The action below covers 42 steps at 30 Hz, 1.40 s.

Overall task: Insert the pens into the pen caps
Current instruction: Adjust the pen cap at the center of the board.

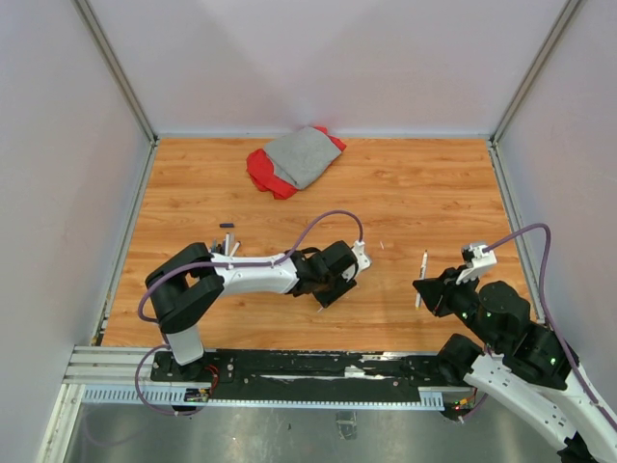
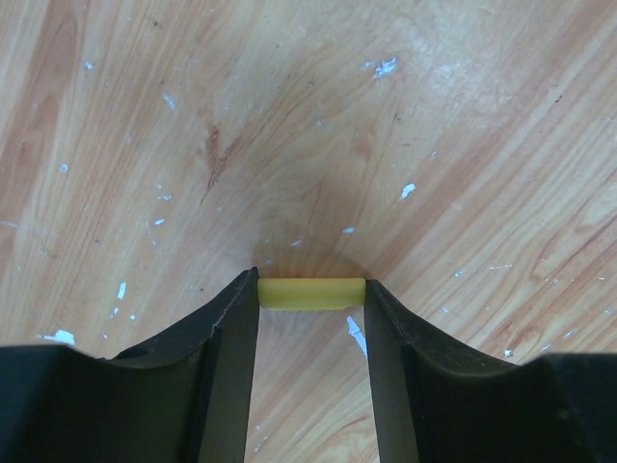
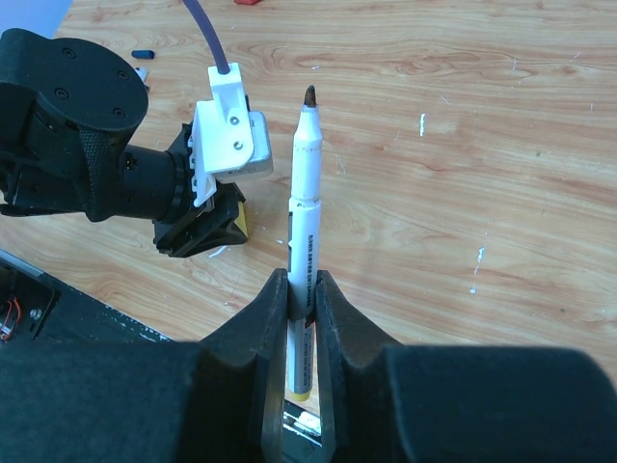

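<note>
White, dark-tipped pen, seemingly yellow-ended, pinched in right hand; left hand pinches yellow cap.

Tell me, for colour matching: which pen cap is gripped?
The yellow cap, pinched in the left gripper; the black cap lies loose on the table.

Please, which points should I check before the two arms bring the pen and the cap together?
1. The left gripper clamps the yellow cap: ok.
2. The right gripper clamps the pen on its barrel: ok.
3. The pen tip is bare and points away from the fingers: ok.
4. The cap's open end faces the pen: cannot tell.
5. Tip lined up with cap: not ok, they are apart.
</note>
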Available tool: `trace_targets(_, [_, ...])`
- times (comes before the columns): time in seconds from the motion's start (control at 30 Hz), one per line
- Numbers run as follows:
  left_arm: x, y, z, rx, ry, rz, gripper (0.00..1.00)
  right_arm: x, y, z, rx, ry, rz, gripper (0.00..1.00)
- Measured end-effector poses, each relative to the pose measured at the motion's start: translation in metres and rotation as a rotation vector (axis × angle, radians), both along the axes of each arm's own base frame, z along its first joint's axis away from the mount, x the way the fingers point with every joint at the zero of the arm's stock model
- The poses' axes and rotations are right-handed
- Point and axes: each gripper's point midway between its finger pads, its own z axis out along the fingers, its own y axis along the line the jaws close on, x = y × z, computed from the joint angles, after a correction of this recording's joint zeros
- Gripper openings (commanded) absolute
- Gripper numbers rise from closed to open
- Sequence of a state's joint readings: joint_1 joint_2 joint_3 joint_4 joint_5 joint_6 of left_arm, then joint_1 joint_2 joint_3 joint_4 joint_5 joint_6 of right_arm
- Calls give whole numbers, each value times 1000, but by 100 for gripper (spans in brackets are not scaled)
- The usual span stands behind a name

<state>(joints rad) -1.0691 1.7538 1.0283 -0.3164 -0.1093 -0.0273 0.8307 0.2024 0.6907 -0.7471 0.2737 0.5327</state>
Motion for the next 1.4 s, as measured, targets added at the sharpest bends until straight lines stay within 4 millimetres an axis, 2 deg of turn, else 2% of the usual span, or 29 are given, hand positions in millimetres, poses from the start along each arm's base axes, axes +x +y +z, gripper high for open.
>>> trace_targets(0.2, [0,-3,0,4,-5,-45,63,0,0,0,0,0,0,7])
trace_targets(0.37, [1,-3,1,-17,-18,-38,73,0,0,-1,-5,3,0,7])
trace_targets(0.47, [-2,4,2,-31,-23,-14,74,1,1,-2,-11,7,1,8])
trace_targets(0.57, [0,7,13,-69,-47,33,75,1,1,-2,-12,6,2,7])
trace_targets(0.63, [6,6,28,-117,-82,83,78,1,1,-2,-13,6,2,8])
trace_targets(0.8, [27,3,76,-274,-180,273,80,1,1,-2,-13,6,2,7])
trace_targets(0.9, [36,7,93,-346,-204,417,79,1,1,-2,-14,6,3,8])
trace_targets(1.2, [40,17,93,-446,-143,741,77,1,1,-2,-14,6,2,8])
trace_targets(1.4, [29,19,91,-467,-140,854,74,1,1,-2,-14,6,2,8])
